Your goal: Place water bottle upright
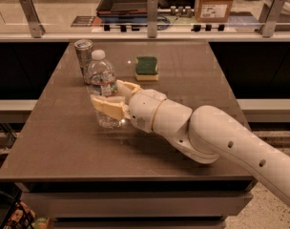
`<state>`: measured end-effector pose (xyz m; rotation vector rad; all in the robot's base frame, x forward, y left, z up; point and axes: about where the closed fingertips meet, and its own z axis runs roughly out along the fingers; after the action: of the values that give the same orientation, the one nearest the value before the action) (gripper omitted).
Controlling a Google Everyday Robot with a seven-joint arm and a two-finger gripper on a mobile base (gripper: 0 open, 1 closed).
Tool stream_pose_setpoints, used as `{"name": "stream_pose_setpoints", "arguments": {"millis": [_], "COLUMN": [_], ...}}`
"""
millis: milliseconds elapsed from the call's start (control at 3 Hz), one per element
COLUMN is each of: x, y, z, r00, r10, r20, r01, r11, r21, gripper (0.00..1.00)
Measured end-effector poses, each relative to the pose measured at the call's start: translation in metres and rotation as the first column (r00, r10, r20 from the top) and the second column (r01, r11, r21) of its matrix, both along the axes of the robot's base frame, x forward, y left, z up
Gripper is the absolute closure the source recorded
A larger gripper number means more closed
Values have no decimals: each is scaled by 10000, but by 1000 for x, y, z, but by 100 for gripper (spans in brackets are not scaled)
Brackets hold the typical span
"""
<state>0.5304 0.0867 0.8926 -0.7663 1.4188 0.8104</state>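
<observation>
The water bottle (pixel 101 82) is a small clear ribbed bottle with a white cap and a label band. It stands upright on the brown table (pixel 64 142), left of centre. My gripper (pixel 108 97) reaches in from the right on the white arm. Its two tan fingers (pixel 107 107) sit on either side of the bottle's lower half, around it at label height. The bottle's base rests on the table.
A slim silver can (pixel 83 58) stands just behind the bottle to the left. A green and yellow sponge (pixel 147 68) lies behind to the right. A glass rail with metal posts (pixel 152 15) runs along the table's far edge.
</observation>
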Motion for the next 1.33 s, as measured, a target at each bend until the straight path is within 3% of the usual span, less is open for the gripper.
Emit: {"name": "stream_pose_setpoints", "arguments": {"millis": [1000, 1333], "x": [-1, -1], "y": [2, 3], "z": [1, 1], "r00": [10000, 10000], "r10": [33, 59], "r20": [10, 19], "r01": [-33, -59], "r11": [10000, 10000], "r21": [-5, -10], "gripper": [12, 0]}}
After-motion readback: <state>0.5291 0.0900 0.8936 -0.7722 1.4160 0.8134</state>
